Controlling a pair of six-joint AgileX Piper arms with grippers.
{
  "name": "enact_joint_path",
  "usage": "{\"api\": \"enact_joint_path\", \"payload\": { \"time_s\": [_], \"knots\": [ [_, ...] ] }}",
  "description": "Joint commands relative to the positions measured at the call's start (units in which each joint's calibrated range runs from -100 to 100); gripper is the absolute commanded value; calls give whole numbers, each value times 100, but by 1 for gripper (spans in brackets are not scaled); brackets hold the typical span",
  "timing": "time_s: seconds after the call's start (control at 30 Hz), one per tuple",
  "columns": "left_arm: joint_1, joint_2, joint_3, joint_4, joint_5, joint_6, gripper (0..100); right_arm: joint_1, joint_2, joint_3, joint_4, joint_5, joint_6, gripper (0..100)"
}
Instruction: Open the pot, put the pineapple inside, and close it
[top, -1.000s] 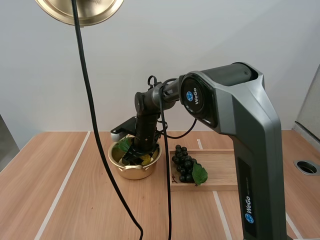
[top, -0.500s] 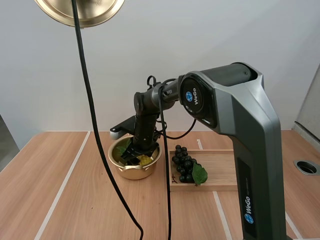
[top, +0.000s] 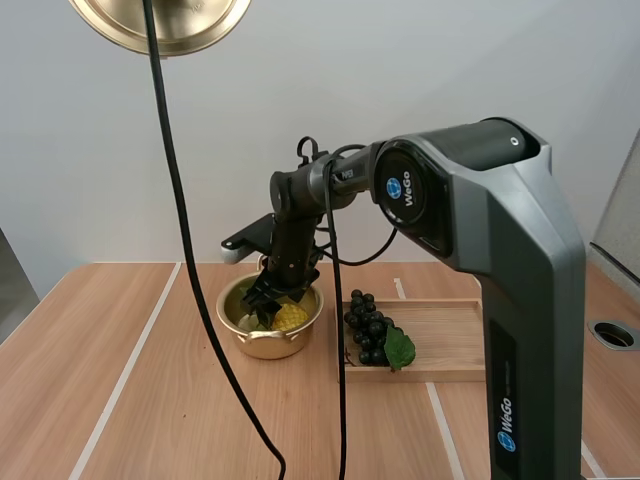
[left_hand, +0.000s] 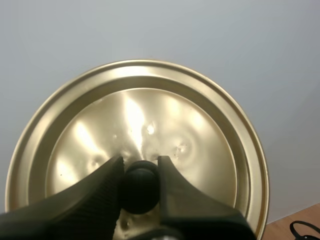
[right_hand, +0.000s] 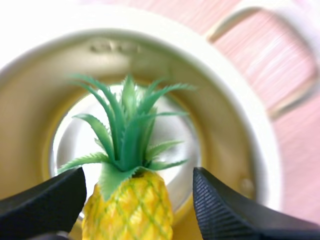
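Pot (top: 262, 347) is sitting open toward the back of the tabletop (top: 130, 400), with bare wood lying free to its left and in front. Tray (top: 445, 335) is lying just beside the pot on the right, a narrow strip of tabletop showing between them. Grapes (top: 368, 328) are resting at the tray's near-left end, the end closest to the pot. The rest of the tray is lying bare.

Right arm (top: 480, 250) is reaching forward and down. "WeGo" is showing on its round joint cover and again low on its column.

Right gripper (top: 268, 308) is hanging inside the pot's rim. In the right wrist view its fingers (right_hand: 45, 197) are standing apart, open, one on each side of the pineapple (right_hand: 127, 212), and a gap is showing between the fruit and the far finger. The pineapple is lying in the pot, leaves pointing to the left, yellow body showing over the rim from above (top: 290, 318).

Left gripper (left_hand: 140, 162) is holding the lid (left_hand: 137, 120) high, well clear of the pot. Its fingers are clamping the black knob (left_hand: 140, 182), underside of the lid facing the wall.
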Motion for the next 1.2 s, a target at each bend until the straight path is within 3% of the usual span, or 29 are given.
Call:
{"api": "enact_joint_path", "payload": {
  "time_s": [0.0, 0.3, 0.5, 0.53, 0.6, 0.7, 0.73, 0.87, 1.17],
  "knots": [
    [7, 43, -37, -125, 5, 10, 0, -8, -347, -29, -53, -17, 10, 100],
    [7, 130, -37, -125, 62, 10, 0, -8, -1252, -29, -401, -68, 262, 100],
    [7, 189, -37, -125, 3, 10, 0, -8, -2071, -29, -1471, 28, 996, 99],
    [7, 211, -37, -125, 3, 10, 0, -8, -2186, -29, -1703, 98, 1150, 92],
    [7, 261, -37, -125, 3, 10, 0, -8, -2457, -29, -2290, 282, 1467, 66],
    [7, 334, -37, -158, 19, 10, 0, -73, -2815, -29, -2813, 531, 1633, 13],
    [7, 349, -37, -179, 19, 10, 0, -121, -2944, -29, -2902, 622, 1633, 0],
    [7, 347, -37, -249, 95, 21, 0, -412, -3507, -29, -2897, 816, 1698, 0],
    [7, 563, 111, -852, 544, 130, 0, -1431, -5073, 333, -2060, 53, 1698, 0]
  ]
}}
